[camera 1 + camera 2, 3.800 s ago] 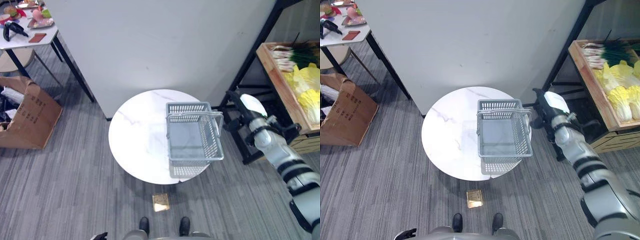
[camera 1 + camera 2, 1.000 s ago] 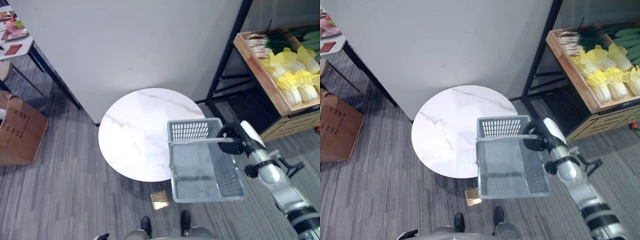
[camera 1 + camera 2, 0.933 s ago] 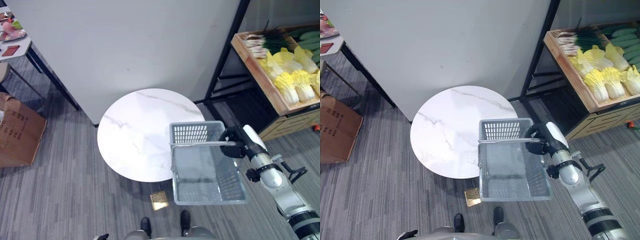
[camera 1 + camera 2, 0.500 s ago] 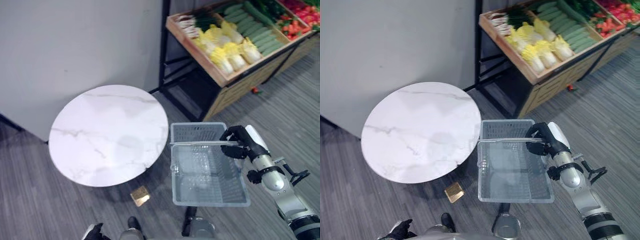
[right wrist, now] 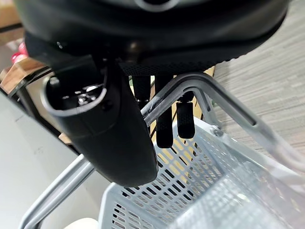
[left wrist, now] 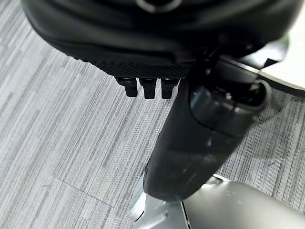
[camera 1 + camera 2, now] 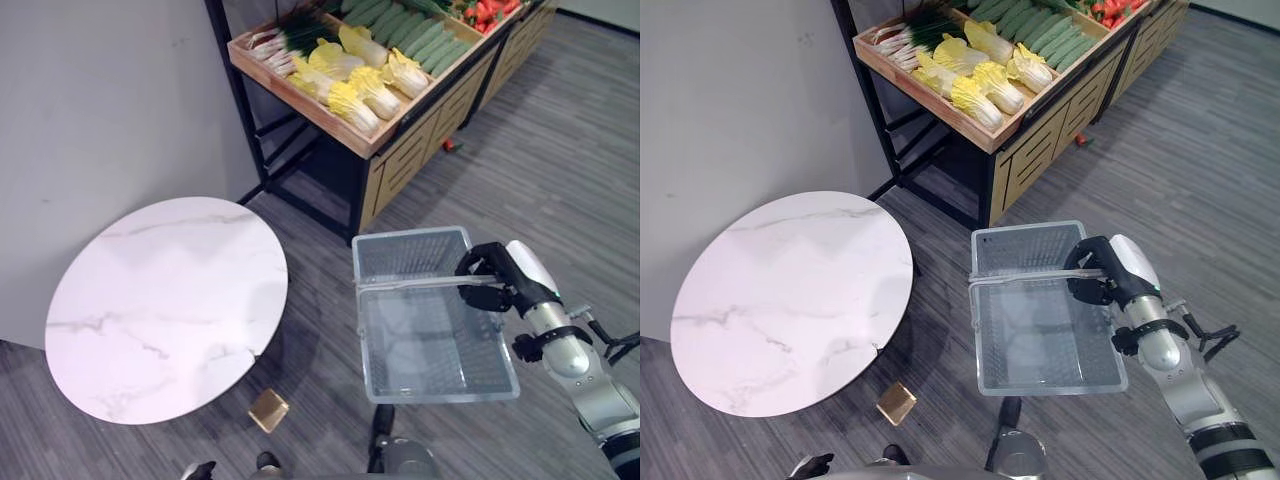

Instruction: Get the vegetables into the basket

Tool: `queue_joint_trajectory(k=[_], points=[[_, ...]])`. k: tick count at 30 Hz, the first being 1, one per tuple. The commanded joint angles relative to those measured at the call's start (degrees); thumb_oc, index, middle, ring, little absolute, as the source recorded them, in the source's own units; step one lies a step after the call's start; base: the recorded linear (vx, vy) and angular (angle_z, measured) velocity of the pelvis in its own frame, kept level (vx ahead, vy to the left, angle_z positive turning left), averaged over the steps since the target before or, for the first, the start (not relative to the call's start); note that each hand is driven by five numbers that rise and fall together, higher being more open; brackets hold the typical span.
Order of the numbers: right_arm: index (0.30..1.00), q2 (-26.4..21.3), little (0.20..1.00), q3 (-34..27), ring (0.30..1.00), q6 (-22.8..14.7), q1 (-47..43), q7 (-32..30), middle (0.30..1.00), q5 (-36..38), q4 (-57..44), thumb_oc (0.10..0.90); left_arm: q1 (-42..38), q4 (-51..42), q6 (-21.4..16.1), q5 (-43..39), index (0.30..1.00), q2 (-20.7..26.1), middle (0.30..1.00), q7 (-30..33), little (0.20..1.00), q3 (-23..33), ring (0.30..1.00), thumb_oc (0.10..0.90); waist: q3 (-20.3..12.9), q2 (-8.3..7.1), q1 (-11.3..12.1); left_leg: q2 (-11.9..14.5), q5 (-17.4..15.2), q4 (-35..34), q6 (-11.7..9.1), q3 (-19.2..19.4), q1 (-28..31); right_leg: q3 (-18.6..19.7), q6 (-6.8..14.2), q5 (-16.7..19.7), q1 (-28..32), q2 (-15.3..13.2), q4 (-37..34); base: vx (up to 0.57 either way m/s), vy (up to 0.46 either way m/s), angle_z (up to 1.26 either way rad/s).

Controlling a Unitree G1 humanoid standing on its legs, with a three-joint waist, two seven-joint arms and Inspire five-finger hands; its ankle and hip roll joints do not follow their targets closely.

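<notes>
A grey plastic basket [image 7: 432, 335] hangs empty above the carpet, right of the round table. My right hand [image 7: 497, 278] is shut on its plastic handle [image 7: 405, 285]; in the right wrist view the fingers [image 5: 164, 119] curl round the handle bar [image 5: 190, 83]. The vegetables lie in a wooden crate [image 7: 330, 115] on a shelf beyond: yellow cabbages [image 7: 360, 85], spring onions [image 7: 285, 35], cucumbers [image 7: 410, 30] and red peppers [image 7: 488, 8]. My left hand [image 6: 205, 129] hangs idle over the carpet, fingers relaxed and holding nothing.
A round white marble table [image 7: 160, 310] stands to the left of the basket. A black shelf frame [image 7: 235, 110] carries the crate, with wooden cabinets [image 7: 420, 140] under it. A small brass square [image 7: 268, 410] lies on the floor. Grey carpet stretches to the right.
The basket has come off the table and hangs from my right hand over the floor. The camera has swung right, bringing the vegetable shelf closer into view.
</notes>
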Motion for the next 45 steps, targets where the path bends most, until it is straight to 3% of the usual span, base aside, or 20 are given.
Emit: queue_joint_trajectory(k=[1, 3, 4, 5, 6, 7, 10, 11, 14, 20, 23, 24, 28, 30, 31, 32, 35, 36, 37, 45], points=[[0.300, -2.36, 0.300, -6.72, 0.300, -7.36, -6.88, -4.14, 0.300, 1.21, -10.04, 0.400, -2.55, 1.28, -1.13, -1.72, 1.000, 1.54, 1.000, 0.73, 1.000, 0.60, 1.000, 0.900, -1.37, -4.18, -0.25, 0.26, 3.21, -0.93, -4.12, -2.25, -1.50, 1.20, 5.89, -3.38, 5.11, -3.74, 0.71, 0.04, -0.278, -0.12], [0.300, -2.79, 0.300, -6.46, 0.300, -7.62, -7.26, -4.42, 0.300, 1.48, -10.03, 0.400, -2.80, 0.65, -1.11, -2.14, 1.000, 1.45, 1.000, 1.21, 1.000, 0.63, 1.000, 0.900, -0.04, -4.27, 0.60, 0.69, 4.60, 5.06, -4.13, -6.50, -4.11, 2.11, 4.28, -3.27, 5.31, -2.45, -0.20, -0.04, -0.224, -0.27], [0.300, -3.04, 0.300, -4.62, 0.300, -7.93, -9.26, -4.50, 0.300, 1.87, -8.47, 0.400, -2.67, -0.28, -1.46, -3.66, 1.000, 1.10, 1.000, 1.83, 1.000, 0.87, 1.000, 0.900, 0.59, -4.74, 2.78, -5.43, 2.00, 5.59, -1.91, -18.45, -7.40, 4.83, 3.76, -3.43, 4.72, -2.18, -0.27, -0.03, -0.155, -0.43], [0.300, -3.05, 0.300, -3.55, 0.300, -7.95, -10.17, -4.24, 0.300, 2.28, -7.55, 0.400, -2.46, -0.39, -1.55, -4.43, 1.000, 1.08, 1.000, 1.94, 1.000, 1.01, 1.000, 0.900, 0.77, -4.98, 3.69, -7.51, -0.04, 4.62, -0.96, -22.06, -8.28, 6.56, 3.66, -3.69, 4.67, -1.86, -0.17, 0.03, -0.096, -0.67], [0.300, -3.04, 0.300, -3.43, 0.300, -7.99, -10.34, -4.27, 0.300, 2.28, -7.45, 0.400, -2.48, -0.40, -1.54, -4.44, 1.000, 1.10, 1.000, 1.94, 1.000, 1.08, 1.000, 0.900, 0.63, -5.07, 3.59, -7.64, 0.14, 4.58, -0.87, -22.08, -8.55, 6.54, 3.68, -3.60, 4.39, -1.99, -0.13, 0.12, -0.095, -1.30], [0.300, -3.18, 0.300, -2.04, 0.300, -7.84, -11.59, -3.59, 0.300, 2.43, -6.52, 0.400, -1.58, -0.19, -1.91, -5.01, 1.000, 1.61, 1.000, 2.13, 1.000, 1.52, 1.000, 0.900, 0.51, -5.37, 5.17, -9.53, -0.17, 2.19, -0.39, -29.12, -9.55, 10.22, 3.54, -3.70, 4.40, -0.71, -0.33, 0.11, -0.053, -1.30], [0.300, -3.29, 0.300, -1.83, 0.300, -7.85, -11.78, -3.25, 0.300, 2.69, -6.44, 0.400, -1.43, -0.16, -1.88, -5.26, 1.000, 1.57, 1.000, 2.01, 1.000, 1.60, 1.000, 0.900, 0.26, -5.52, 5.15, -9.82, 0.19, 1.88, -0.30, -29.91, -10.12, 10.96, 3.44, -3.54, 4.31, -0.65, -0.31, 0.09, -0.018, -0.87], [0.300, -3.27, 0.300, -0.77, 0.300, -8.06, -12.66, -2.25, 0.300, 3.49, -5.94, 0.400, -1.25, 0.74, -2.08, -4.98, 1.000, 1.83, 1.000, 1.58, 1.000, 1.27, 1.000, 0.900, 0.04, -5.74, 5.69, -11.19, 0.99, 0.64, -0.27, -34.39, -11.37, 13.69, 3.22, -3.80, 4.46, 0.26, 0.00, 0.11, 0.003, -0.80], [0.300, -3.40, 0.300, 0.15, 0.300, -8.19, -13.14, -1.63, 0.300, 3.42, -5.34, 0.400, -1.03, 0.24, -2.40, -4.98, 1.000, 2.03, 1.000, 1.31, 1.000, 0.84, 1.000, 0.900, 0.30, -5.55, 5.83, -12.33, 0.68, 1.06, 0.38, -36.16, -11.10, 16.05, 3.01, -4.39, 4.75, 0.99, 0.82, 0.10, 0.059, -0.91], [0.300, -2.72, 0.300, -0.96, 0.300, -7.46, -11.01, -1.15, 0.300, 2.81, -5.31, 0.400, -0.91, 1.05, -2.39, -3.58, 1.000, 1.65, 1.000, 0.90, 1.000, -0.12, 1.000, 0.900, -0.26, -5.20, 4.94, -12.25, -0.17, -1.15, 1.32, -32.53, -7.52, 18.04, 3.83, -4.12, 5.58, 0.22, 0.56, 0.04, 0.154, -0.38], [0.300, -2.00, 0.300, -1.17, 0.300, -7.17, -10.51, -1.88, 0.300, 1.63, -4.28, 0.400, -1.18, 0.90, -2.53, -2.46, 1.000, 1.78, 1.000, 1.05, 1.000, -0.74, 1.000, 0.900, 0.10, -5.53, 4.25, -13.02, -1.43, -1.23, 2.87, -29.80, -6.50, 20.81, 5.07, -2.90, 4.38, -1.03, 0.90, -0.04, 0.261, -0.30], [0.300, -1.55, 0.300, -0.97, 0.300, -6.65, -10.67, -2.17, 0.300, 0.55, -2.91, 0.400, -1.26, 0.78, -2.61, -2.45, 1.000, 2.07, 1.000, 0.95, 1.000, -0.40, 1.000, 0.900, 0.88, -6.28, 3.87, -13.39, -2.77, 0.02, 4.14, -27.45, -6.82, 23.45, 6.43, -1.44, 2.05, -1.72, 1.34, -0.08, 0.189, -0.55], [0.300, -0.10, 0.300, -1.01, 0.300, -6.72, -11.54, -3.44, 0.300, 0.26, -1.64, 0.400, -1.51, 0.09, -2.98, -2.04, 1.000, 2.69, 1.000, 1.28, 1.000, -0.67, 1.000, 0.900, 1.95, -7.04, 4.31, -13.15, -3.30, 0.62, 5.25, -24.87, -7.13, 24.21, 7.42, -0.95, -1.42, -1.79, 5.60, -0.10, 0.141, -0.73], [0.300, 0.90, 0.300, -0.15, 0.300, -6.77, -12.98, -3.96, 0.300, 0.08, -0.97, 0.400, -1.59, -0.68, -3.09, -1.49, 1.000, 3.21, 1.000, 1.35, 1.000, -1.10, 1.000, 0.900, 2.46, -6.97, 5.53, -11.89, -3.58, 0.16, 5.13, -22.23, -6.58, 17.48, 7.49, -1.38, -2.04, -4.08, 7.83, -0.07, 0.011, -0.93], [0.300, 0.92, 0.300, -0.12, 0.300, -6.78, -13.04, -3.97, 0.300, 0.08, -0.94, 0.400, -1.61, -0.69, -3.08, -1.49, 1.000, 3.23, 1.000, 1.34, 1.000, -1.07, 1.000, 0.900, 2.36, -7.03, 5.49, -11.93, -3.38, 0.12, 5.14, -22.24, -6.79, 17.48, 7.47, -1.19, -2.21, -4.11, 7.72, -0.03, -0.020, -1.36], [0.300, 1.15, 0.300, -0.12, 0.300, -6.38, -12.49, -3.45, 0.300, -0.42, -1.33, 0.400, -1.58, -1.30, -3.04, -0.86, 1.000, 3.79, 1.000, 1.41, 1.000, -1.18, 1.000, 0.900, 1.57, -7.13, 5.60, -11.26, -3.11, -1.25, 4.45, -20.75, -5.49, 13.29, 7.38, 0.14, -1.25, -6.38, 6.02, 0.00, -0.018, -0.97], [0.300, 1.35, 0.300, -0.90, 0.300, -6.29, -11.39, -3.71, 0.300, -0.93, -1.52, 0.400, -2.05, -1.35, -3.06, -1.12, 1.000, 3.83, 1.000, 1.32, 1.000, -1.02, 1.000, 0.900, 1.02, -7.45, 5.57, -11.36, -2.87, -1.84, 4.20, -20.65, -4.90, 12.78, 7.73, 1.70, -1.04, -6.93, 4.36, 0.05, -0.042, -0.47], [0.300, 1.36, 0.300, -1.29, 0.300, -6.30, -10.60, -4.14, 0.300, -1.15, -0.91, 0.400, -2.00, -1.99, -3.19, -1.12, 1.000, 3.79, 1.000, 1.50, 1.000, -0.86, 1.000, 0.900, 0.30, -7.89, 5.85, -11.34, -2.85, -2.07, 3.79, -19.73, -4.60, 10.20, 8.21, 2.16, -0.06, -7.53, 2.40, 0.06, -0.057, -0.16], [0.300, 1.37, 0.300, -1.28, 0.300, -6.32, -10.59, -4.15, 0.300, -1.15, -0.90, 0.400, -1.98, -2.00, -3.18, -1.12, 1.000, 3.80, 1.000, 1.50, 1.000, -0.87, 1.000, 0.900, 0.30, -7.90, 5.83, -11.36, -2.83, -2.10, 3.78, -19.75, -4.57, 10.15, 8.22, 2.23, 0.03, -7.53, 2.26, 0.07, -0.088, -0.01], [0.300, 0.14, 0.300, -3.65, 0.300, -5.85, -6.70, -4.49, 0.300, -1.09, 0.52, 0.400, -2.97, -2.42, -2.92, -1.46, 1.000, 3.02, 1.000, 1.81, 1.000, -1.32, 1.000, 0.900, -1.21, -7.09, 5.05, -8.46, -1.04, -3.68, 1.06, -20.58, -3.45, 8.86, 6.98, 0.56, 3.04, -4.62, -1.30, 0.08, -0.163, -0.06]])
